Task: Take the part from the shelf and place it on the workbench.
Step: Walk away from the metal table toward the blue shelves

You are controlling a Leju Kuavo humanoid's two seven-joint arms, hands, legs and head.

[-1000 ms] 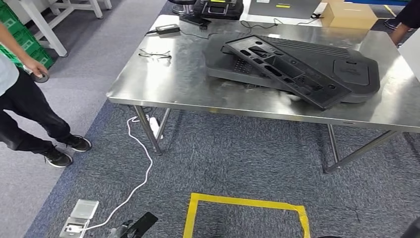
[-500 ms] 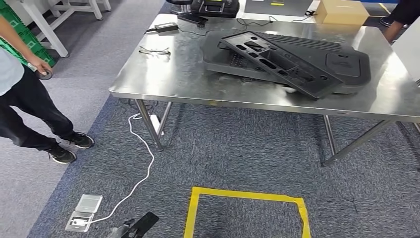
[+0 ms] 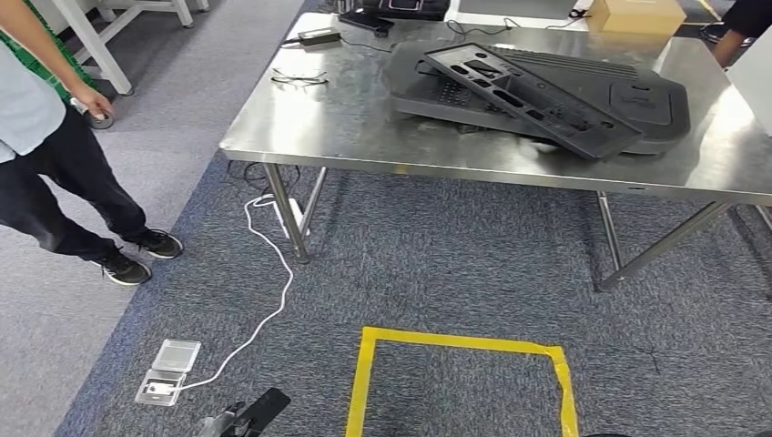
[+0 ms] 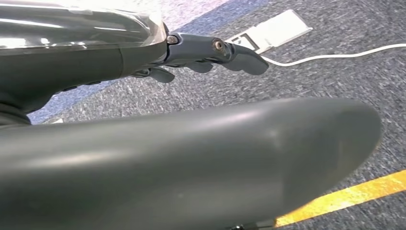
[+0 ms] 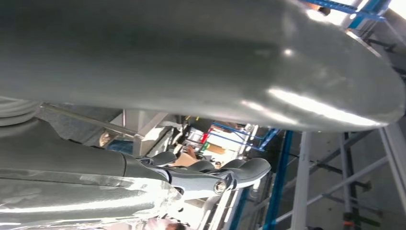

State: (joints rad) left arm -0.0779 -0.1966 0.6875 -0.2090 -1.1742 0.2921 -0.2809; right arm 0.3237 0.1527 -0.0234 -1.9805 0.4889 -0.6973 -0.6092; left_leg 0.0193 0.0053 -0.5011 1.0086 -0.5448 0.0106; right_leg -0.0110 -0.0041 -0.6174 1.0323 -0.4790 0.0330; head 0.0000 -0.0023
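Two dark moulded plastic panels (image 3: 546,86) lie stacked on the steel surface (image 3: 346,137), far right. Left hand (image 4: 210,50) hangs low over the carpet, fingers (image 4: 244,57) released and grasping nothing; right hand (image 5: 210,177) likewise loose, likely because nothing needs carrying.

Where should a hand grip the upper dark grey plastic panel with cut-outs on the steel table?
Probably at the raised long edge of the upper dark grey plastic panel, approached from the table's near side: it leans on the lower grey panel, leaving room beneath.

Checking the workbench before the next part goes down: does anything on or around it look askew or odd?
Yes. The flat black frame panel lies tilted across the larger black part, not flat on the workbench. A white cable trails loose over the carpet.
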